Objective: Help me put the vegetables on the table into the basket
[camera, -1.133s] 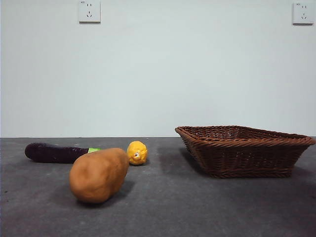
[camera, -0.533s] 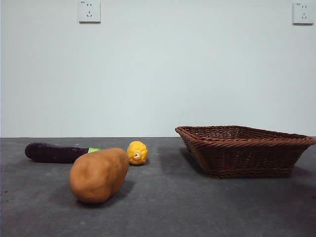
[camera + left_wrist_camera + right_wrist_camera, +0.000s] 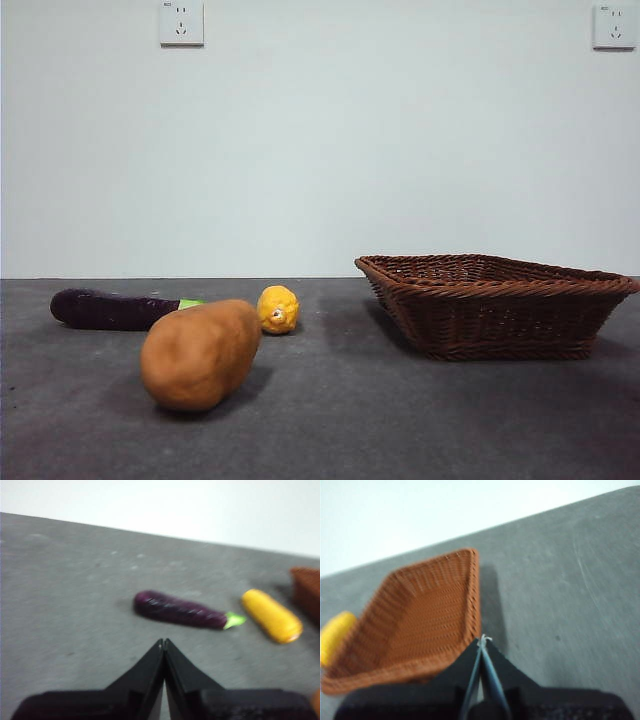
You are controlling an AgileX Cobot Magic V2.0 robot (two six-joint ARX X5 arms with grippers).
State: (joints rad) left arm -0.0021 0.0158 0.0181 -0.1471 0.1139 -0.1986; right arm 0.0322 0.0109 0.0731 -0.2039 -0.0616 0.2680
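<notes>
Your left gripper point(image 3: 163, 642) has its jaws pressed together with nothing between them, hanging above the dark grey worktop point(image 3: 65, 605). Just past the jaw tips lies the eggplant point(image 3: 178, 610), green stem pointing toward the yellow lemon-like piece point(image 3: 271, 615), which sits off to the side, near the basket edge. The potato point(image 3: 200, 354) sits on the worktop too, closest to the front camera, apart from the other two.

Your right gripper point(image 3: 482, 640) is pinched closed as well, empty, tips pointing toward the near corner of the wicker basket point(image 3: 415, 625). The basket's got nothing in it as far as the wrist view shows, and the yellow piece peeks out beyond its far side.
</notes>
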